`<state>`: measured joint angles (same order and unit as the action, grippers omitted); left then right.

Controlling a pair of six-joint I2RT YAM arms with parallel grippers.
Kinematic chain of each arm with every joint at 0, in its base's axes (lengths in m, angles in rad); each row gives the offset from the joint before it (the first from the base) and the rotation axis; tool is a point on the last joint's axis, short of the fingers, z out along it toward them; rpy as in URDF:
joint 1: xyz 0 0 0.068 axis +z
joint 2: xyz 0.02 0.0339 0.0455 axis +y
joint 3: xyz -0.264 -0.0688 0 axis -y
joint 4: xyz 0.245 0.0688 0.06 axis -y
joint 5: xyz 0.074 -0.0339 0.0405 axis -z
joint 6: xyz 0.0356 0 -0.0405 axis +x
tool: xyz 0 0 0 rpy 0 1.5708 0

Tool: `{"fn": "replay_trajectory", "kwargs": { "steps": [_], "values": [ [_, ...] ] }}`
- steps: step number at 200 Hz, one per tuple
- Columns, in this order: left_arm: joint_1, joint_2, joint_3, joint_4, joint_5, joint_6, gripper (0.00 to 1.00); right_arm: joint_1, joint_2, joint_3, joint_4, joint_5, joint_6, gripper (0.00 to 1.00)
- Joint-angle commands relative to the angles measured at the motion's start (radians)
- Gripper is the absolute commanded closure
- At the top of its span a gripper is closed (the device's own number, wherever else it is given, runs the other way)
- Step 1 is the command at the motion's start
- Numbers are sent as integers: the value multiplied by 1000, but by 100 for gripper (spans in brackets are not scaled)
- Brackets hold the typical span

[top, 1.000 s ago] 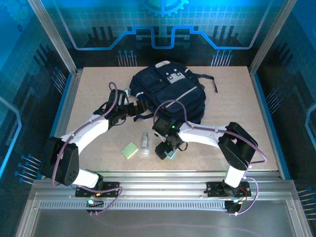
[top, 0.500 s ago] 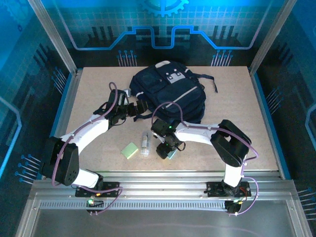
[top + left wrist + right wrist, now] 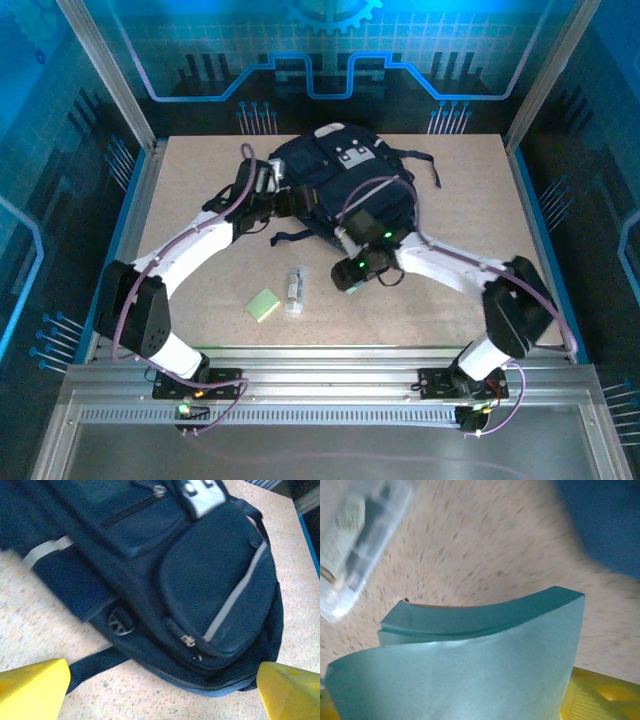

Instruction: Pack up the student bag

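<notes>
Top view: left gripper (image 3: 288,200) hovering at left flank of student bag (image 3: 345,170). Bag lying at far middle of speckled table (image 3: 190,190), pockets up, long axis running near-far, patched top pointing away from arms. Right gripper (image 3: 350,276) hanging by bag's near end.

Left wrist: yellow fingertips (image 3: 35,687) standing wide apart, gripping nothing, woven navy fabric ahead.

Right wrist: jaws pinching glossy teal notepad (image 3: 470,675), pad bowing; clear plastic case (image 3: 360,545) lying beyond.

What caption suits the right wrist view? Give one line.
Bent teal notepad held over the speckled table, a clear box at upper left.
</notes>
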<state>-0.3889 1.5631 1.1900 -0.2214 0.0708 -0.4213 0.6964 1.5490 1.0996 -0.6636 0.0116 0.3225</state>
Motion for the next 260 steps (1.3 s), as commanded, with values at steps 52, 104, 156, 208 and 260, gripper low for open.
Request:
{"fn": "replay_trajectory", "kwargs": {
  "steps": [52, 104, 156, 208, 260],
  "values": [
    [-226, 321, 406, -218, -136, 279, 3, -499, -223, -88, 70, -115, 182, 29],
    [-278, 559, 666, -315, -170, 417, 8, -727, -270, -161, 133, -259, 204, 29],
    [-302, 755, 845, -414, -272, 499, 20, -803, -279, -257, 196, -367, 222, 30],
    [-307, 798, 890, -480, -226, 480, 16, -803, -257, -254, 218, -387, 228, 31],
    [-314, 726, 817, -501, -34, 427, 12, -804, -251, -253, 228, -389, 228, 31]
  ]
}}
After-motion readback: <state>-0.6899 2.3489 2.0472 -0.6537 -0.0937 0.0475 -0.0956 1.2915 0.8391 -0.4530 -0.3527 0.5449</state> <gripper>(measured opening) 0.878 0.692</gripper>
